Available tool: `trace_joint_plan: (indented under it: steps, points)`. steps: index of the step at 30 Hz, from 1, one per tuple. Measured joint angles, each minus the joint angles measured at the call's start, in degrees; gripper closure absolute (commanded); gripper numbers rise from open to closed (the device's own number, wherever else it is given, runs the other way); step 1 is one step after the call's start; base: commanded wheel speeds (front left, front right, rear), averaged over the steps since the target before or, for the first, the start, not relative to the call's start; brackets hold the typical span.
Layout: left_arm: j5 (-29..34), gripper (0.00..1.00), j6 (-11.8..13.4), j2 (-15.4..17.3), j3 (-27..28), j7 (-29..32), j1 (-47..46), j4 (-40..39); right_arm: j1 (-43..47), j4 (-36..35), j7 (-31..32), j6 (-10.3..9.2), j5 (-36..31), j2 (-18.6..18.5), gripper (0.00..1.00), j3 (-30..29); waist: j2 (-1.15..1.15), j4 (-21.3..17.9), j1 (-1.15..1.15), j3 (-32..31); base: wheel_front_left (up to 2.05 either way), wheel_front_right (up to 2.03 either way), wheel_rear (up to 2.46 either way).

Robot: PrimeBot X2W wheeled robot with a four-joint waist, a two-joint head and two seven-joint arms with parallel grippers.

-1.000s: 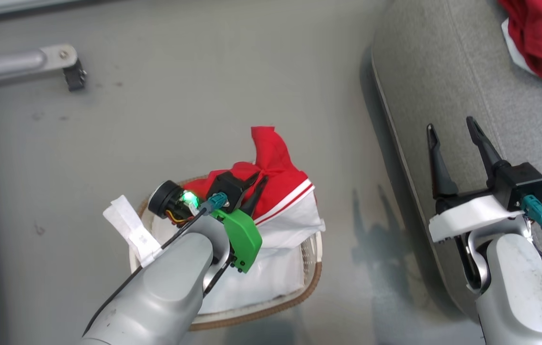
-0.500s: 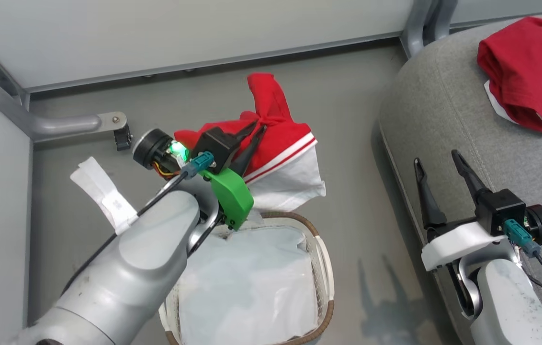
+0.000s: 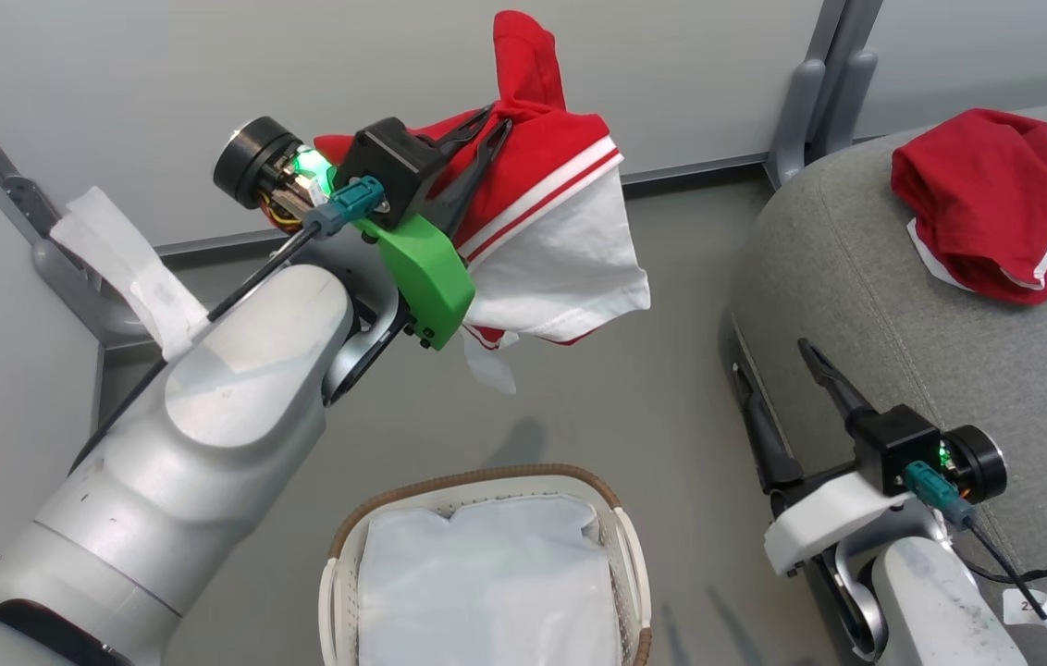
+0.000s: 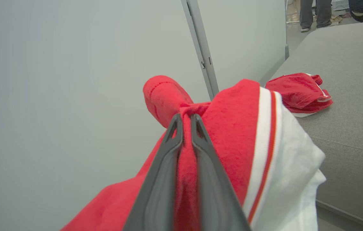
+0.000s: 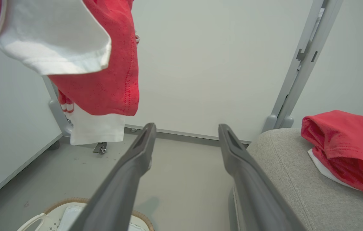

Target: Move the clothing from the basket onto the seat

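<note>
Clothing (image 3: 570, 240), a red piece with white stripes and a white panel, is hanging in the air from the left hand (image 3: 498, 118) in the head view, well above the floor (image 3: 579, 416) and up beyond the basket (image 3: 477, 475), whose white liner (image 3: 486, 592) is showing inside. A second red garment (image 3: 986, 203) is lying crumpled on the seat (image 3: 856, 277), well apart from the held piece. The right hand (image 3: 769, 361) is hovering just beside the seat's near edge, its fingers (image 3: 829, 381) spread and gripping nothing. In the left wrist view, the left hand's two dark fingers (image 4: 165, 179) are clenching a bunched fold of the red fabric between their tips, the striped edge and white panel are draping to the right, and the second garment is resting on the grey cushion farther off. In the right wrist view, the spread fingers are framing the floor and wall (image 5: 200, 64), the held piece is dangling at the upper left, and the basket rim is showing at the bottom edge.
</note>
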Motion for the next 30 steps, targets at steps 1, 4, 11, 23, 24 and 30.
trace_joint_plan:
  steps: [1,4,11,23,24,30]
  points:
    - [-0.4,1.00,0.0,0.1,0.1,0.4,-0.2,-0.6,0.0,0.0,0.0,0.00,0.0,0.0,0.00,0.7,0.00,0.0,0.00,-0.3,0.00,0.00,0.00]
    - [-1.2,1.00,0.0,0.6,0.5,1.4,-0.8,-2.4,0.0,0.1,0.0,0.00,0.5,0.0,0.00,2.8,0.00,0.1,0.00,-1.5,0.00,0.00,0.00]
    - [-2.2,1.00,0.1,1.6,1.0,3.0,-0.9,-5.1,-0.8,-0.8,0.0,0.00,4.1,0.0,0.00,9.2,0.00,0.6,0.00,-3.4,0.00,0.00,0.00]
    - [-3.1,1.00,0.7,1.5,0.1,3.9,-0.4,-7.9,-6.1,-0.2,0.0,0.00,8.0,0.0,0.00,15.5,0.00,2.0,0.00,-4.1,0.00,0.00,0.00]
    - [-3.1,1.00,0.7,1.5,0.1,3.9,-0.4,-8.1,-6.4,-0.1,0.0,0.00,8.6,0.0,0.00,16.1,0.00,2.1,0.00,-4.1,0.00,0.00,0.00]
    - [-3.4,1.00,0.9,1.4,-0.2,3.9,-0.1,-8.9,-8.9,0.6,0.0,0.00,11.0,0.0,0.00,19.0,0.00,2.2,0.00,-3.9,0.00,0.00,0.00]
